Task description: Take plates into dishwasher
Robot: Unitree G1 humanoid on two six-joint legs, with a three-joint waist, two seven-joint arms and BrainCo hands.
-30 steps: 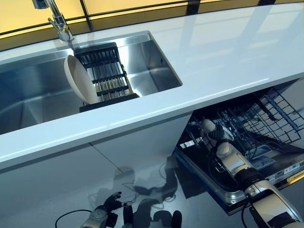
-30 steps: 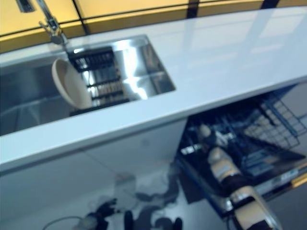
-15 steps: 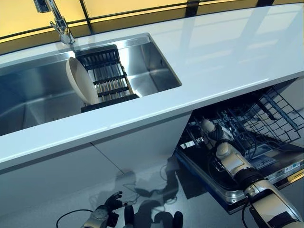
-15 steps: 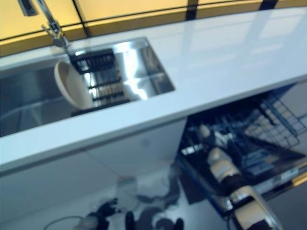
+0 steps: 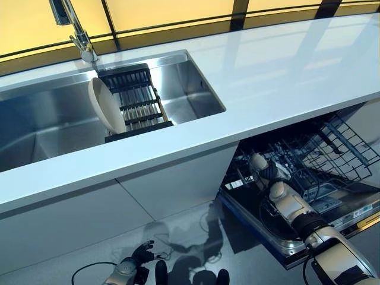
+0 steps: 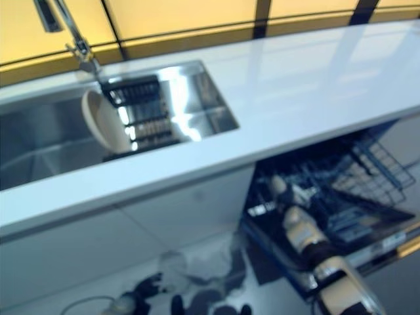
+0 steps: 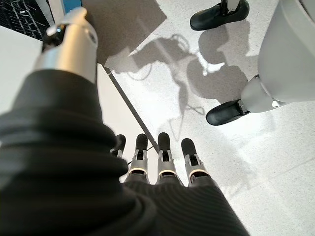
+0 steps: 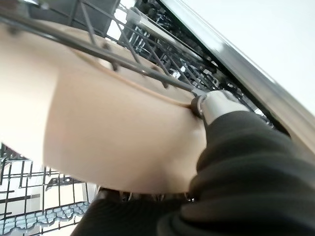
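A beige plate (image 8: 108, 132) fills the right wrist view, lying against the wires of the dishwasher rack (image 5: 323, 151). My right hand (image 5: 265, 170) reaches into the open dishwasher under the counter. Its thumb (image 8: 216, 105) presses on the plate's rim, and its fingers are hidden under the plate. The eye views show only a small part of this plate. A second beige plate (image 5: 107, 105) stands on edge in the sink (image 5: 35, 119), leaning on a black drying rack (image 5: 136, 98). My left hand (image 7: 162, 155) hangs low by the floor, open and holding nothing.
The dishwasher door (image 5: 279, 234) lies folded down in front of the pulled-out wire rack. A white counter (image 5: 279, 65) runs above it. A tap (image 5: 77, 29) stands behind the sink. White cabinet fronts (image 5: 160, 190) fill the space below the sink.
The view of the sink and counter has shifted a little down, so the camera has moved. Both hands and both plates keep their places.
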